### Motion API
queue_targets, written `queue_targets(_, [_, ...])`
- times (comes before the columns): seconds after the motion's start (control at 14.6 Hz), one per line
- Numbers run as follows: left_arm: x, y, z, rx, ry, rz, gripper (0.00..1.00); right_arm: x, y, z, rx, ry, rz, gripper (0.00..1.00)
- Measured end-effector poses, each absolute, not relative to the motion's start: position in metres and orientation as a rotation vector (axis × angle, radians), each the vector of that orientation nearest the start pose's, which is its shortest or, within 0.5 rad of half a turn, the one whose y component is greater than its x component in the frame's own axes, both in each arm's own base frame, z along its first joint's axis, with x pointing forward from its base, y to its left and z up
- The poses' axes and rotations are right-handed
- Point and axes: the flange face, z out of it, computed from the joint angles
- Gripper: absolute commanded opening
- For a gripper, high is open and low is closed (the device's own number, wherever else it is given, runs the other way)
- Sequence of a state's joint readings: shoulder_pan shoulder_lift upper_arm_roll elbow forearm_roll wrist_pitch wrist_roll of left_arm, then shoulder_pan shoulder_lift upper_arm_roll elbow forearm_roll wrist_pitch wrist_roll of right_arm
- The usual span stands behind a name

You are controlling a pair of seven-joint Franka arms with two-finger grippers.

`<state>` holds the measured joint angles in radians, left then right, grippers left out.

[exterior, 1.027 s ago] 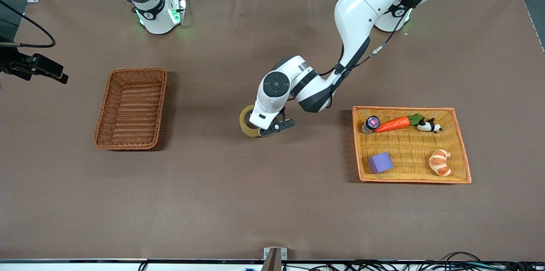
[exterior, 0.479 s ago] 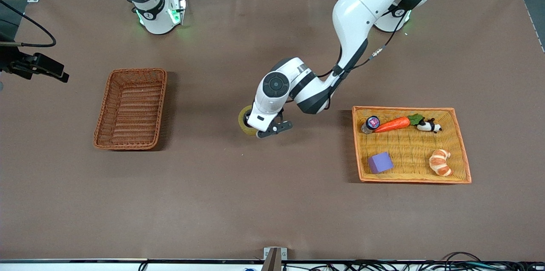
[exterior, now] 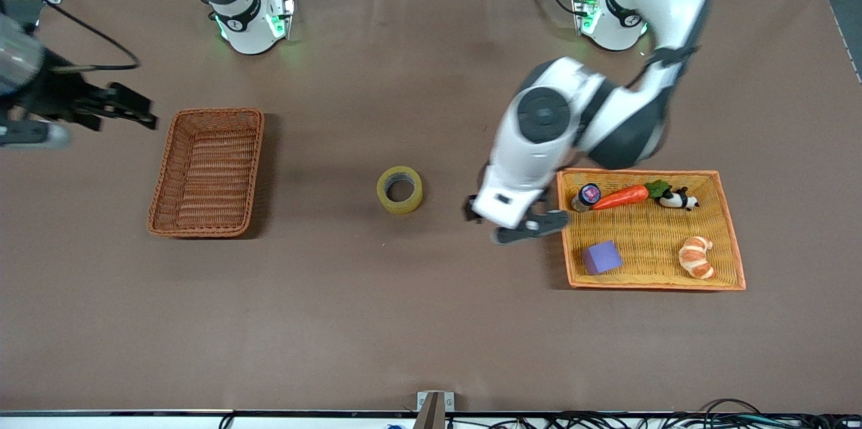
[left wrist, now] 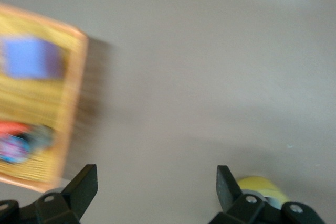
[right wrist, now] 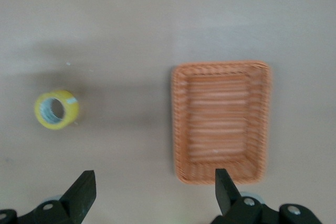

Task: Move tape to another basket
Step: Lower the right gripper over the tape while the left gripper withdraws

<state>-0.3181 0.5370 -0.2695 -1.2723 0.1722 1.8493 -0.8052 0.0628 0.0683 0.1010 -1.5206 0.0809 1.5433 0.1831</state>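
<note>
The left gripper (exterior: pixel 515 221) hung over the table beside the bright orange-yellow woven tray (exterior: pixel 731 240), fingers spread wide and empty. The translucent yellowish ring of tape (exterior: pixel 400 190) lay flat on the brown cloth, well apart from the reddish-brown wicker basket (exterior: pixel 209 172). Beside that basket the right gripper (exterior: pixel 128 112) hovered, fingers wide, empty.

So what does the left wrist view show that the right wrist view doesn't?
Only the left wrist view shows the orange-yellow tray basket with the purple block in it. Only the right wrist view shows the empty reddish-brown basket. Both show the tape lying on the brown table, and each shows its own open jaws.
</note>
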Motion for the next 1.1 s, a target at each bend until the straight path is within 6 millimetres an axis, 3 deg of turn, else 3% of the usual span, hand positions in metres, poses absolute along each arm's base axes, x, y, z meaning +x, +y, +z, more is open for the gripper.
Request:
queue_targets(0.07, [0.634, -0.307, 0.486, -3.119, -0.308, -0.104, 1.0, 0.567, 0.137, 0.585, -3.057, 0.034, 0.077, 1.0])
queue_targets(0.21, [0.635, -0.228, 0.54, -3.082, -0.224, -0.072, 1.0, 0.571, 0.21, 0.519, -3.048, 0.081, 0.071, 1.0])
queue_targets(0.27, [0.63, -0.197, 0.565, -3.072, -0.197, -0.076, 1.0, 0.57, 0.244, 0.481, -3.059, 0.099, 0.081, 1.0])
queue_targets(0.41, [0.619, -0.157, 0.599, -3.056, -0.21, -0.09, 1.0, 0.564, 0.303, 0.41, -3.096, 0.114, 0.081, 1.0])
queue_targets(0.62, [0.609, -0.132, 0.618, -3.038, -0.26, -0.082, 1.0, 0.548, 0.37, 0.321, -3.141, 0.1, 0.054, 1.0])
queue_targets(0.75, [0.604, -0.117, 0.628, -3.028, -0.298, -0.078, 1.0, 0.535, 0.398, 0.283, -3.15, 0.051, 0.033, 1.0])
queue_targets(0.96, [0.598, -0.095, 0.64, -3.028, -0.349, -0.066, 1.0, 0.522, 0.416, 0.25, -3.189, -0.037, 0.003, 1.0])
queue_targets(1.1, [0.597, -0.093, 0.641, -3.035, -0.319, -0.06, 1.0, 0.518, 0.416, 0.232, -3.202, -0.087, -0.026, 1.0])
